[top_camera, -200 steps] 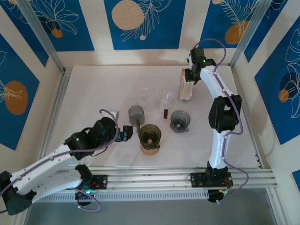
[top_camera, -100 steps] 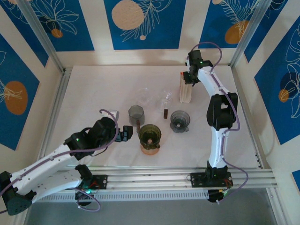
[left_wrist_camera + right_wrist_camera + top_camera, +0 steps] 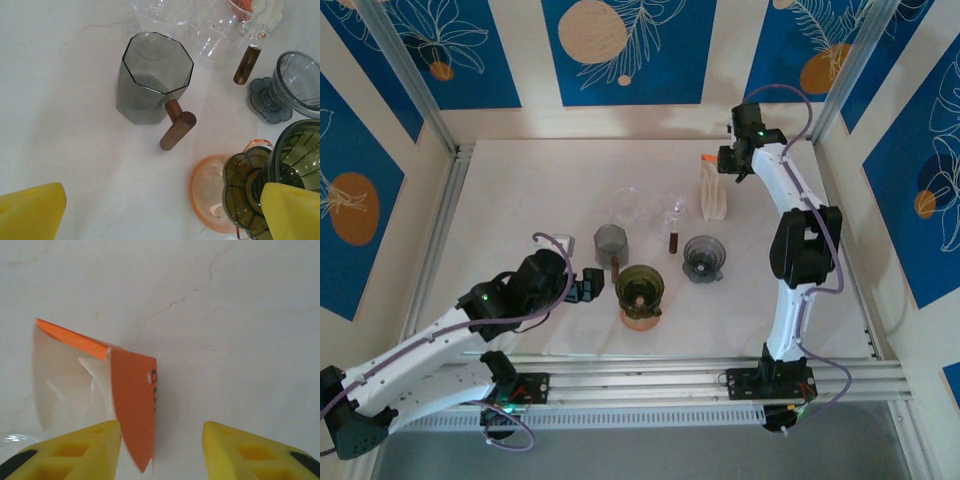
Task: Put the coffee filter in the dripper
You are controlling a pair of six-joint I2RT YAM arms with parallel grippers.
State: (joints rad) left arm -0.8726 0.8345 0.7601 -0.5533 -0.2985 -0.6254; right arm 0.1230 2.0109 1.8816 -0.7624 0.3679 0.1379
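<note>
Zero filters are in a dripper so far, so the task looks like it's right at the start. The pack of paper coffee filters [image 3: 716,192] stands toward the back of the table [image 3: 520,200], just right of centre. Its orange flap [image 3: 132,400] is open and white paper shows inside in the right wrist view. The right end effector [image 3: 732,163] hovers at the top of the pack with its yellow fingers [image 3: 75,445] spread. One finger is over the pack, the other is over bare table, and the flap's edge sits in the gap, but nothing is pinched yet. Two candidates wait nearer the arms: a green dripper [image 3: 640,286] sitting on an orange saucer [image 3: 210,192], and a grey dripper [image 3: 704,256] just to its right. Both look empty, and it's hard to say which one is meant. The left end effector [image 3: 592,287] hovers beside the green dripper, fingers wide apart and holding nothing, with a grey mug [image 3: 610,241] with a wooden handle just ahead of it. Pretty much everything is left to do: pull one filter free, carry it across, and seat it in the cone. Separating a single sheet from the pack is probably the fiddly bit.
</note>
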